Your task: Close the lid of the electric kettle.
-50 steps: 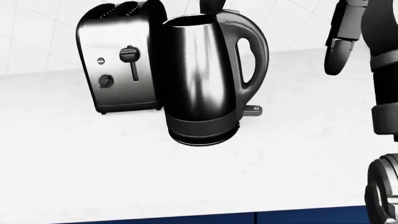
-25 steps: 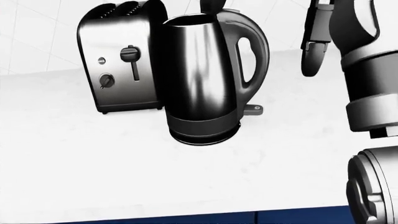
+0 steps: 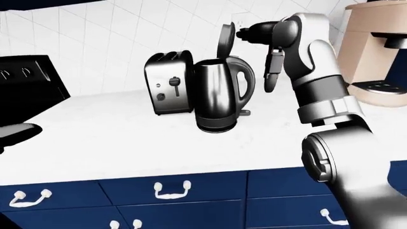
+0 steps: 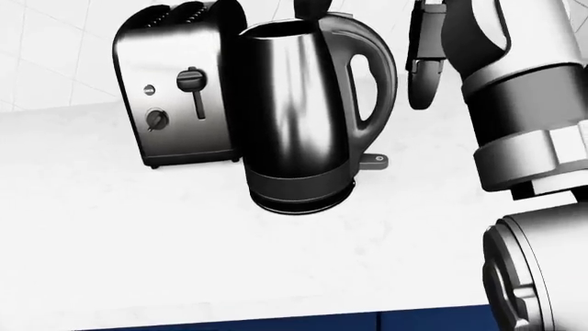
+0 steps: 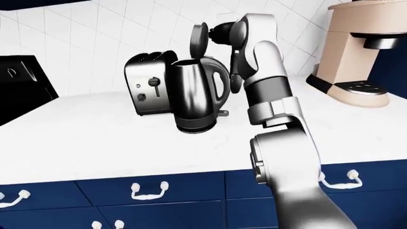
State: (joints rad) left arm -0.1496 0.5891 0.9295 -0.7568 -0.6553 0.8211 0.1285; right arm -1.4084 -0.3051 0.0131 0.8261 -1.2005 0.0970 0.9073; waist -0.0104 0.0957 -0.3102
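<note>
- Brushed steel electric kettle (image 3: 217,95) stands on the white counter (image 3: 127,138), near the middle of the left-eye view, on its dark base.
- Kettle lid (image 3: 225,39) is up, hinged open and standing nearly vertical above the handle side of the rim; the mouth shows open in the head view.
- Kettle handle (image 4: 372,76) faces the view's right; a small grey tab (image 4: 375,162) juts from the base on that side.
- Steel two-slot toaster (image 3: 168,88) sits just beside the kettle on the left, partly behind it; whether they touch I cannot tell.
- Right hand (image 3: 251,32) is raised level with the lid, just right of it. Dark fingertips point at the lid's outer face; contact cannot be told from these views.
- One dark finger (image 4: 424,72) hangs downward beside the handle, apart from it, so the fingers look spread rather than pinched on anything.
- Right forearm and elbow fill the right side of all three views, white and grey shells.
- Left hand (image 3: 15,131): only a dark shape shows at the left edge of the left-eye view, low over the counter; finger state cannot be told.
- Beige coffee machine (image 5: 356,52) stands on the counter well to the right.
- Black appliance (image 3: 28,86) at far left against the tiled wall.
- Navy drawers (image 3: 172,191) with white handles run below the counter.
</note>
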